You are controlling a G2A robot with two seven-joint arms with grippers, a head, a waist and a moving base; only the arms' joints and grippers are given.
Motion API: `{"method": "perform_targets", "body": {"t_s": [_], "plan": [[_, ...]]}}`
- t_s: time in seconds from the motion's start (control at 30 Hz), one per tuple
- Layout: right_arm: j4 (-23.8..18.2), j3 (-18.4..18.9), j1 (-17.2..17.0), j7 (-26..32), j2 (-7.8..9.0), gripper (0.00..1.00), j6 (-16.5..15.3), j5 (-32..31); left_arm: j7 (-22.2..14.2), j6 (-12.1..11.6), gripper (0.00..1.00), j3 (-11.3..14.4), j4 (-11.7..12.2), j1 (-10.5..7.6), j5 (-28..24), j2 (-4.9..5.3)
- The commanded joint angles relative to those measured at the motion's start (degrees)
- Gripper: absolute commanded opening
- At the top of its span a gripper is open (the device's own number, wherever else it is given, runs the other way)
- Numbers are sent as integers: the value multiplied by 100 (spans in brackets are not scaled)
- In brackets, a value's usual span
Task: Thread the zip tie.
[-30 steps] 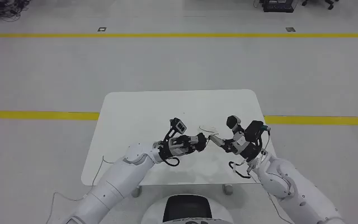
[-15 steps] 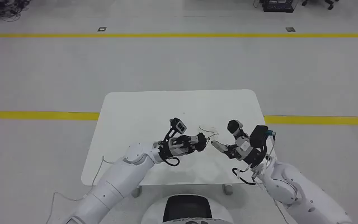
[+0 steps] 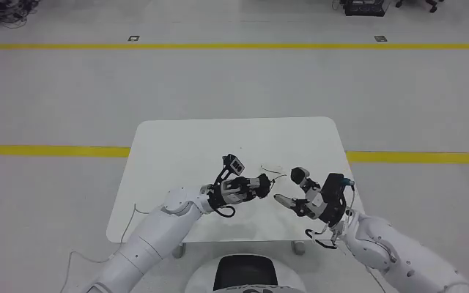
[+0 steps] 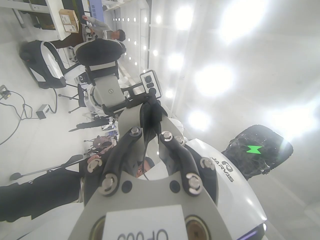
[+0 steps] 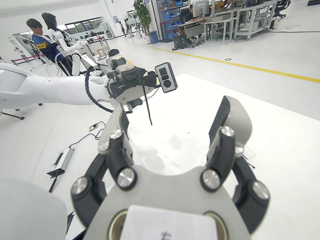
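A black zip tie is pinched in my left gripper and its free tail hangs down over the white table. In the left wrist view the tie runs up between the fingers of my left gripper, which is shut on it. My right gripper is open, its ribbed pads wide apart and nothing between them. It sits a short way from the tie's tail without touching it. From above, the left gripper and the right gripper face each other over the table's front half.
A small clear plastic piece lies on the table just beyond the grippers, also seen as a clear piece beside my right fingers. The table's front edge is close under both arms.
My right gripper has drawn back from the left gripper toward the table's front and its fingers have spread apart. The left arm has kept still with the tie.
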Motion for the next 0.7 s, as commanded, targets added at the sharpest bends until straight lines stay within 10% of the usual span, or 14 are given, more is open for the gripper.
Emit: {"method": "perform_targets", "body": {"t_s": [0.0, 0.67], "plan": [[33, -157, 152, -38, 43, 44, 0, 45, 0, 0, 0, 0, 0, 0, 0, 0], [290, -1494, 1426, -150, 161, 30, 0, 302, 0, 0, 0, 0, 0, 0, 0, 0]]}}
